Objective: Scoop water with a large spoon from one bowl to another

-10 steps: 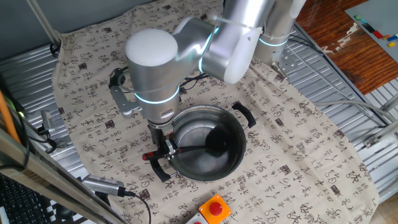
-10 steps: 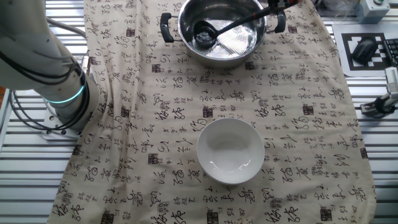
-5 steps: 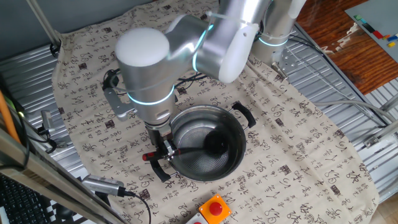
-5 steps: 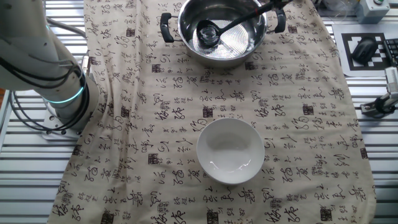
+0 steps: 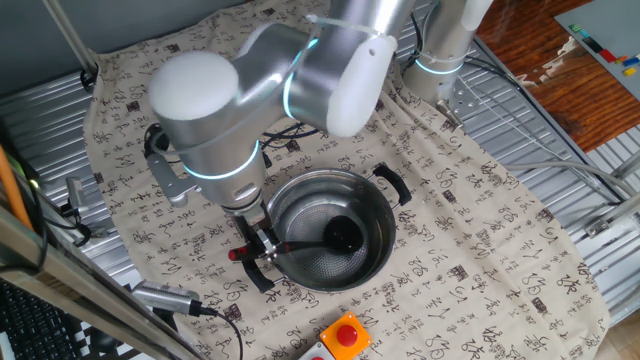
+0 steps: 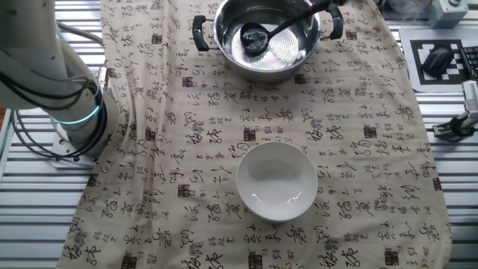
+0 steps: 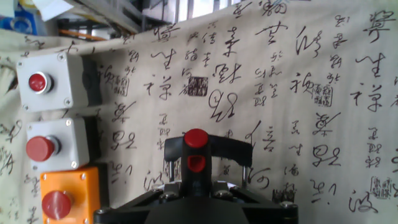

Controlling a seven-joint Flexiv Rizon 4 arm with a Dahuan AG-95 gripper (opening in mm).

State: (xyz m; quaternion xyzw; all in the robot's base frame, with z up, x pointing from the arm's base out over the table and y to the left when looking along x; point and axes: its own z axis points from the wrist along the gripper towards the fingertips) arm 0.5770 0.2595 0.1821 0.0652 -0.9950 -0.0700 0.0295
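Observation:
The steel pot with black loop handles sits on the patterned cloth; it also shows at the top of the other fixed view. The black ladle has its scoop down inside the pot, scoop tilted, handle rising to the pot's rim. My gripper is shut on the ladle's red-tipped handle end just outside the pot's near-left rim. In the hand view the red tip sticks out between my fingers. The small white bowl stands apart on the cloth, away from the pot.
A box with a red button sits at the cloth's front edge; the hand view shows grey and orange button boxes at left. The arm's base stands at the cloth's back right. Metal slatted table surrounds the cloth.
The arm's elbow swung left and the wrist tilted. The ladle scoop has shifted slightly inside the pot and turned more upright. The bowl has not moved.

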